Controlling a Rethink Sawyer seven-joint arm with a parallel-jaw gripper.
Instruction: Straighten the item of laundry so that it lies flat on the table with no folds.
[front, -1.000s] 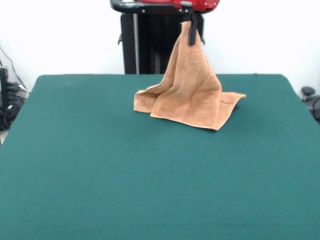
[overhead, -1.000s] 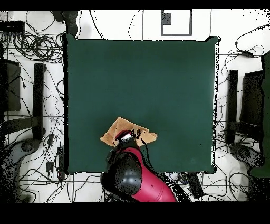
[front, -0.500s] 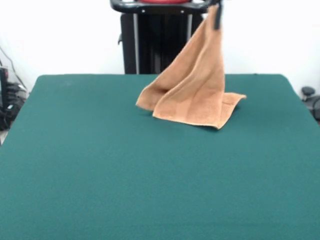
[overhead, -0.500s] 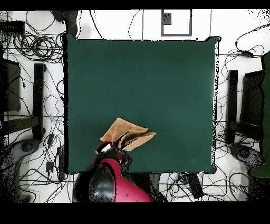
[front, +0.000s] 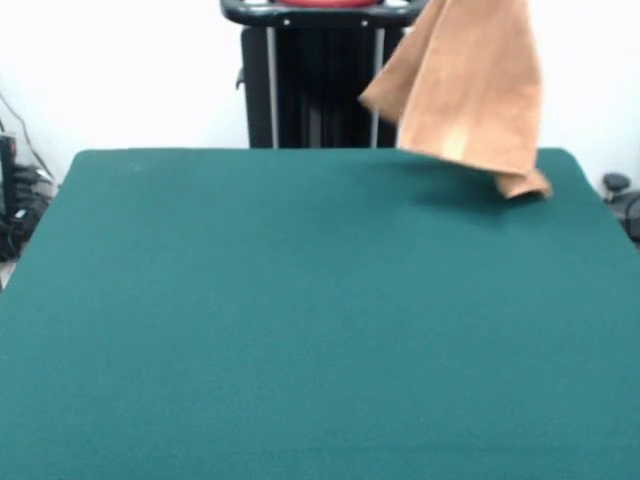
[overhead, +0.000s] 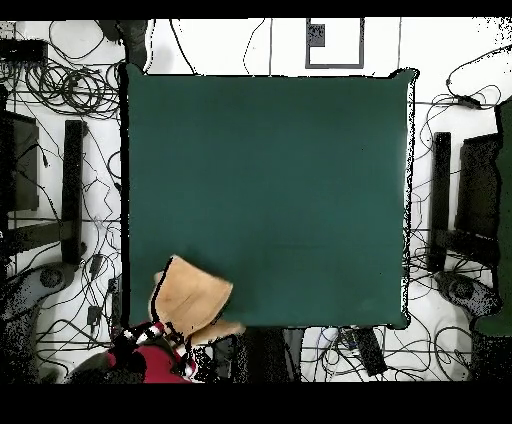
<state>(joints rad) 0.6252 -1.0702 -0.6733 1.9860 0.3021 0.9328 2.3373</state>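
1. Green felt covered the whole bench (front: 300, 330), with a white wall and a black stand behind it, and nothing else was lying on the cloth
2. the orange-tan towel (front: 470, 85) was up in the air over the bench's far right corner in the front view. It hung in a doubled-over drape, and only its lowest corner sat down at the felt, either touching it or just above it, couldn't call it
3. from overhead the towel (overhead: 190, 297) sat at the bottom-left corner of the bench (overhead: 270, 180), partly hanging past the edge, with the red arm (overhead: 150, 358) just below it
4. the claw itself was out of frame at the top in the front view and buried under cloth and arm from above, so I honestly couldn't tell whether it was wide or narrow. My guess was it had a top edge or corner pinched, since the towel was hanging from up there
5. how I'd do this step well: it was very close to the edge, so carry it back toward the middle first. Then go down slow so the low corner lands first, and drag away from it so the cloth lays out behind
6. main risk as I saw it: letting go high, which would just dump it in a heap or off the side
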